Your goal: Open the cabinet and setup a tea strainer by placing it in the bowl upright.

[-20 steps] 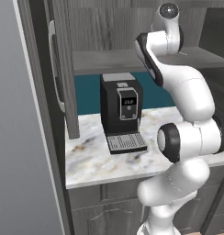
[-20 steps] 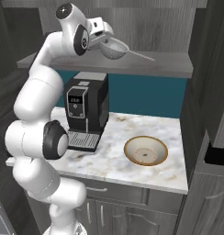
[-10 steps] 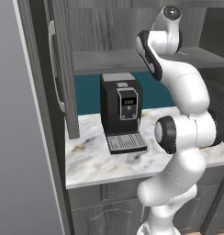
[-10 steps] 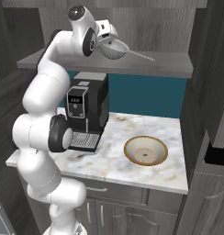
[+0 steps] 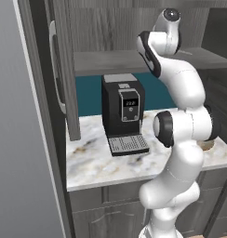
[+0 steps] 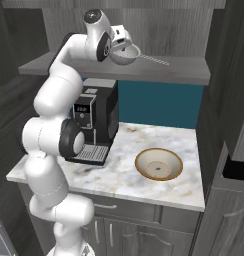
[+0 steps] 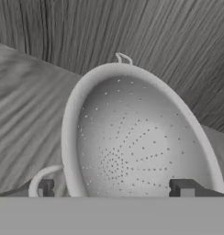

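The cabinet (image 6: 144,30) stands open, and the tea strainer (image 6: 125,54) sits on its inner shelf (image 6: 184,70), well above the table (image 6: 119,170). In the right base view its dome lies near the middle of the shelf, and its thin straight handle runs off to the right. The claw (image 7: 114,188) is up against it with its fingers (image 7: 183,188) spread wide, one to each side of the dome's rim, and nothing is clamped yet.

In the hand view the strainer shows a perforated cup with a smooth rolled rim (and a small loop at its far edge). It looks like a light, thin metal piece, stiff at the rim but probably easy to dent in the mesh, and slick enough to twist in a loose grip. The rim across the dome looks the safest place to pinch; the handle is too thin to trust.

The bowl (image 6: 159,165) waits on the table below and to the right, beside the coffee machine (image 6: 96,125).
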